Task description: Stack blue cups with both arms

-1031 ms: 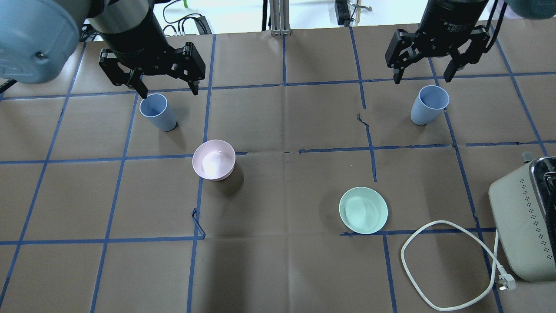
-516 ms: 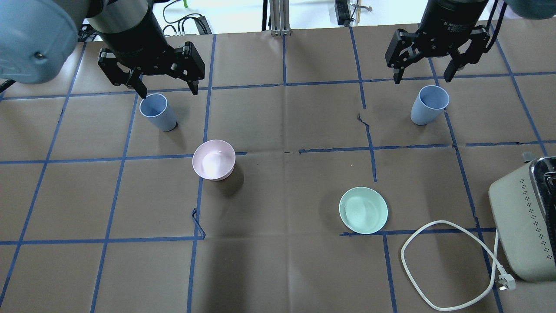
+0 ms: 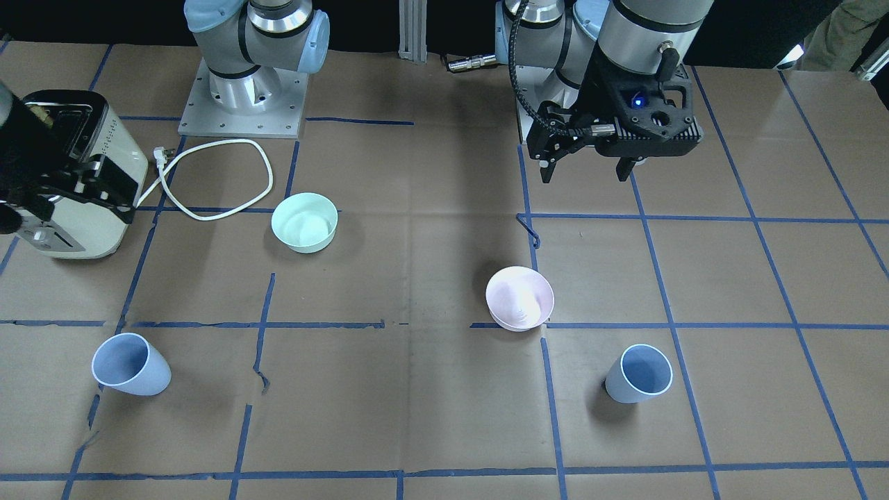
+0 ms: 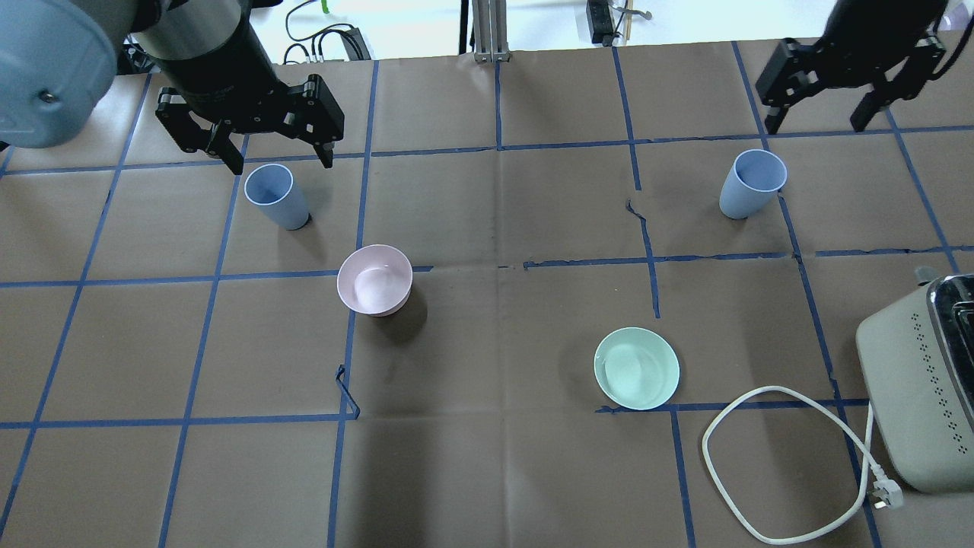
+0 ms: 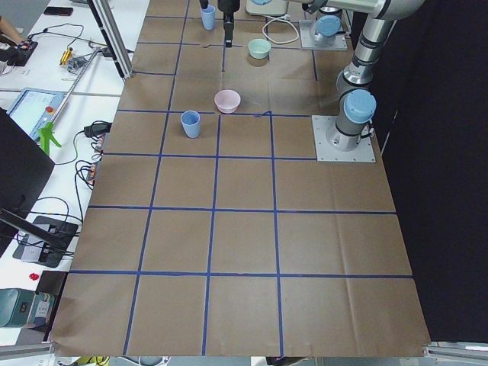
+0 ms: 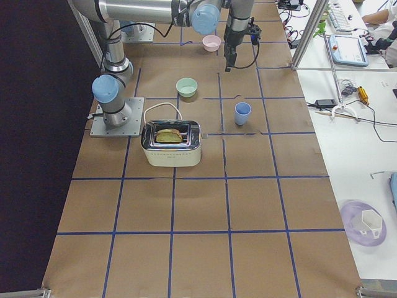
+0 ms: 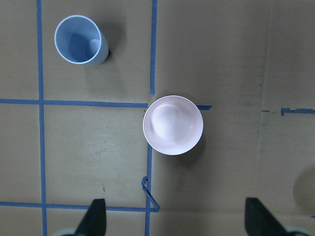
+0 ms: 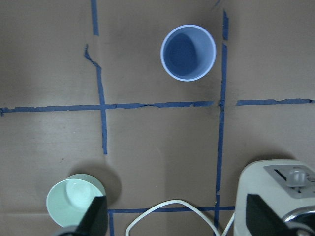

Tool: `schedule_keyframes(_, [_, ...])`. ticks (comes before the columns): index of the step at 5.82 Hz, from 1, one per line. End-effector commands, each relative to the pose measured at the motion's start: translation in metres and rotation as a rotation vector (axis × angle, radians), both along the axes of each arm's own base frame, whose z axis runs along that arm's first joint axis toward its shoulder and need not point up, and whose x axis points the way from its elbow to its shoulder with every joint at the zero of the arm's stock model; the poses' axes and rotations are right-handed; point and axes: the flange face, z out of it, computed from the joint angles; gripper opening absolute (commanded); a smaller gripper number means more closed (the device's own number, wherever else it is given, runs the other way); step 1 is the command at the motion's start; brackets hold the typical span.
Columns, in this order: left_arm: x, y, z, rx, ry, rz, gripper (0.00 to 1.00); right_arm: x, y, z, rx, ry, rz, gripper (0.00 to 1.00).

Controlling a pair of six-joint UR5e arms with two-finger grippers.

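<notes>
A pale blue plastic tumbler was pictured upright near the left end effector, its twin tumbler near the right end effector (both wide open, empty); light and stiff, they were judged best pinched at the rim.

We see brown paper table top, blue tape grid. White side bench, cables strewn. We note black backdrop opposite.

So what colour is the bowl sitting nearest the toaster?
The bowl is pale mint green, plain with no pattern; the overhead exterior view shows it best.
</notes>
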Motion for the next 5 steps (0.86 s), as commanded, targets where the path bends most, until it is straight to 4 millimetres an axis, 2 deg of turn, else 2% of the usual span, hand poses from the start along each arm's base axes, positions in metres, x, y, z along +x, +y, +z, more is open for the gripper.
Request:
schedule_keyframes(1, [0.051,-0.021,-0.01,0.017,-0.004,-0.009,0.98,-0.059,-0.025,-0.034,-0.057,0.004,0.025,1.0])
schedule_keyframes(2, [0.083,-0.037,-0.032,0.055,0.006,-0.001,0.98,-0.07,-0.046,-0.082,-0.088,0.016,0.055,1.0])
schedule_keyframes(3, [0.091,-0.055,-0.052,0.059,0.003,-0.038,0.98,-0.069,-0.052,-0.107,-0.09,0.013,0.047,1.0])
schedule_keyframes(4, [0.094,-0.08,-0.078,0.035,0.0,-0.055,0.97,-0.066,-0.066,-0.13,-0.12,-0.01,0.039,1.0])
schedule_keyframes(5, [0.097,-0.111,-0.116,0.018,0.001,-0.053,0.97,-0.07,-0.081,-0.166,-0.114,-0.018,0.038,1.0])
